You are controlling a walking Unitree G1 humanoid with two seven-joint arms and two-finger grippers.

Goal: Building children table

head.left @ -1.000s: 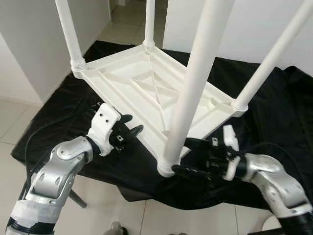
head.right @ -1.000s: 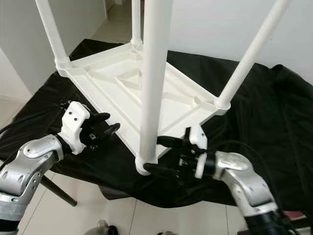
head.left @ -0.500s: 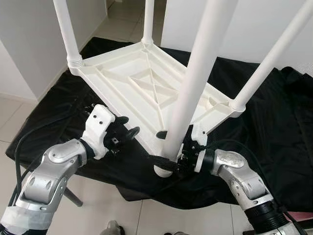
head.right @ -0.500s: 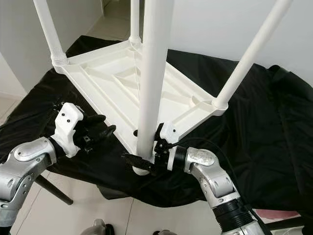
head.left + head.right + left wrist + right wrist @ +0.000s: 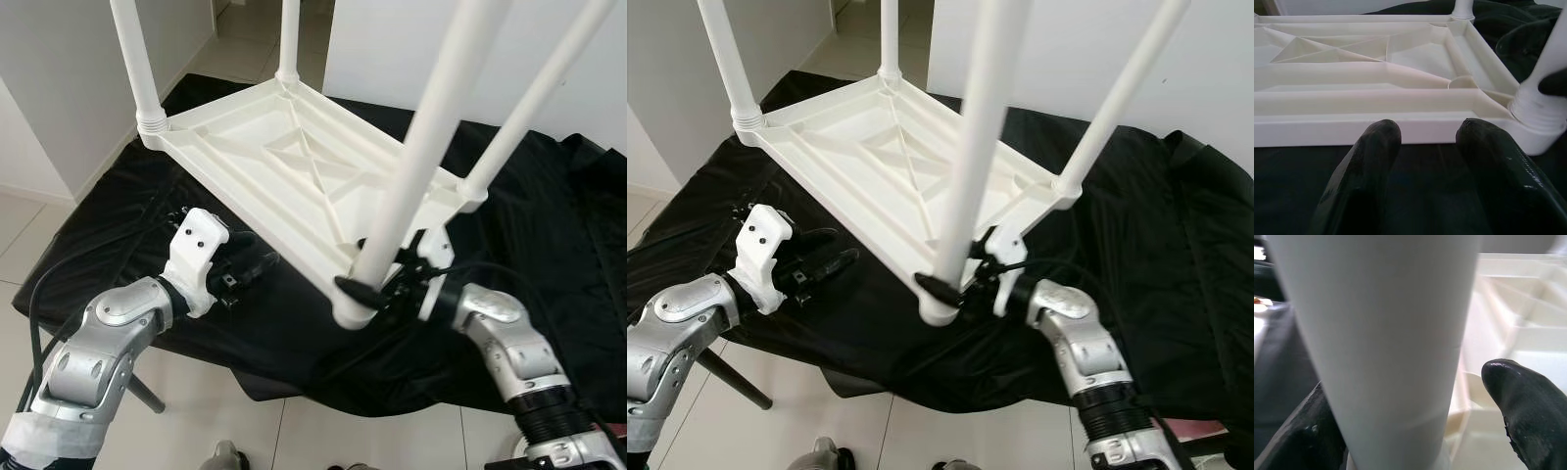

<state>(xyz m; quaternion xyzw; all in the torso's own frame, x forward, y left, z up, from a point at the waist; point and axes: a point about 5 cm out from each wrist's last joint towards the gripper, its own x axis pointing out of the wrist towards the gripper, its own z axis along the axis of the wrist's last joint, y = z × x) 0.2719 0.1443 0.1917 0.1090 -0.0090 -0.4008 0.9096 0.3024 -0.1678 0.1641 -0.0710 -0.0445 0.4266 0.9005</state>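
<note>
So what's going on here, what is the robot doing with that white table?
A white plastic children's table lies upside down on a black cloth, all four legs pointing up. The right hand is closed around the base of the nearest leg, at its corner socket. The left hand hovers open beside the table's near edge, not touching it.

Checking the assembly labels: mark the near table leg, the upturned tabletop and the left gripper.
near table leg (image 5: 416,176), left eye view, middle of the white shaft.
upturned tabletop (image 5: 294,162), left eye view, ribbed underside at the crossed ribs.
left gripper (image 5: 1427,142), left wrist view, gap between the two black fingertips.
</note>
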